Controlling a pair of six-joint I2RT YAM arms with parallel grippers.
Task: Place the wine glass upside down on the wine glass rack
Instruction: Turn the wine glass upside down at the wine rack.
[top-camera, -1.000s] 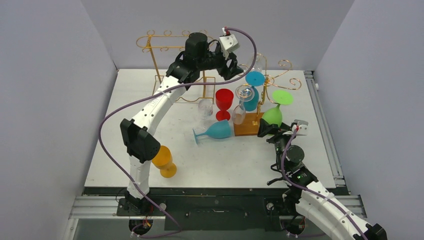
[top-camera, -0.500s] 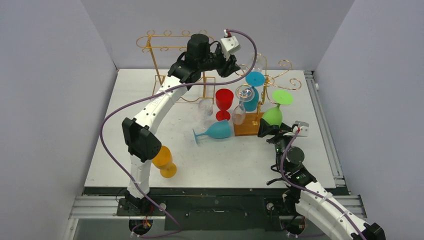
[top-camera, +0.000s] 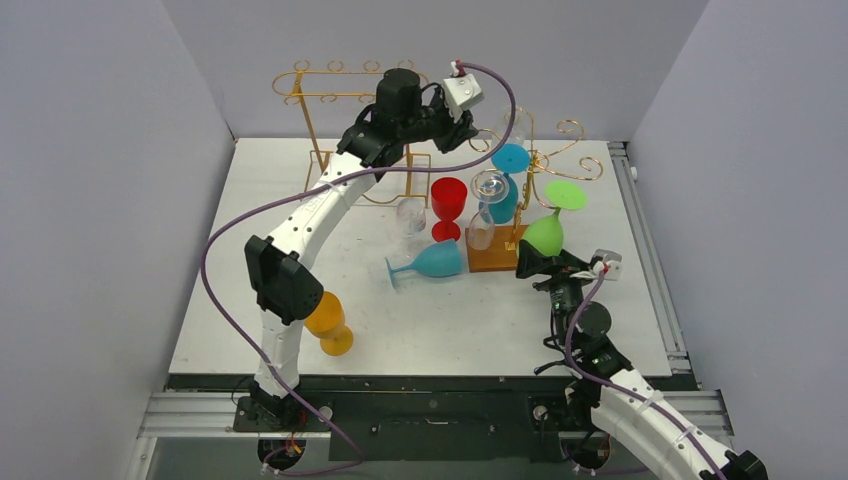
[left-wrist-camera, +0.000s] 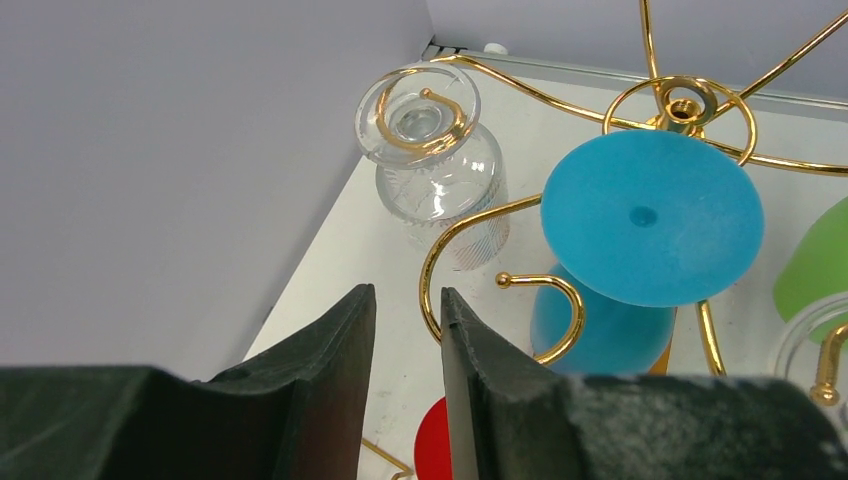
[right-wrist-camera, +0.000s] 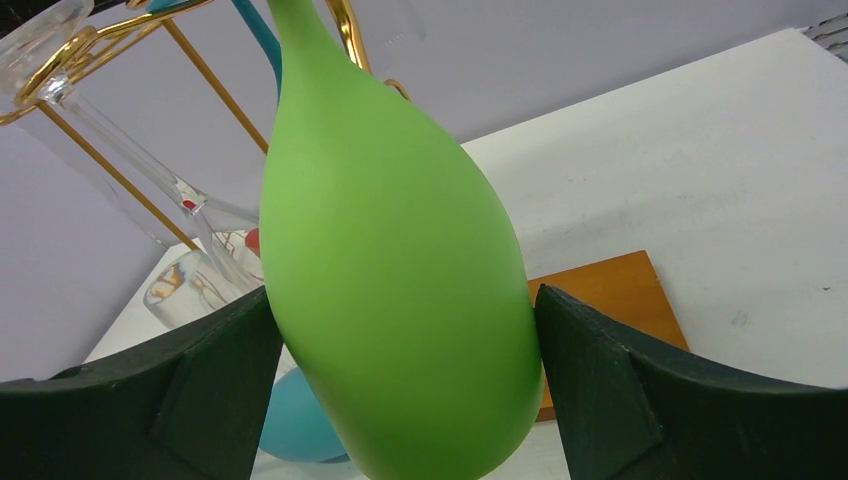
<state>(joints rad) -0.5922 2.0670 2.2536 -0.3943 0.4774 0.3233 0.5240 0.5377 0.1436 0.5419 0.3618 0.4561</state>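
Spanning the bowl of the green glass (top-camera: 547, 232), the right gripper (right-wrist-camera: 402, 300) is seen with its fingers spread wide and laid against both sides of it, so the glass is judged to be clamped. The glass is hung upside down but tilted: its foot (top-camera: 565, 193) is caught on an arm of the rack (top-camera: 494, 256), with the bowl leaning toward the robot. If the grip is let go at this tilt, the bowl could be swung into the clear glass (top-camera: 479, 231) or the blue glass (top-camera: 505, 196) hung just beside it. If it is pulled outward, the foot could be slid off the arm and the glass dropped to the table (top-camera: 440, 320), or the rack could be dragged over. The rounded bowl could also be squeezed out from between the pads. The left gripper (left-wrist-camera: 407, 298) is held high by the rack's top, its fingers almost together on nothing; a gold arm could be snagged there.
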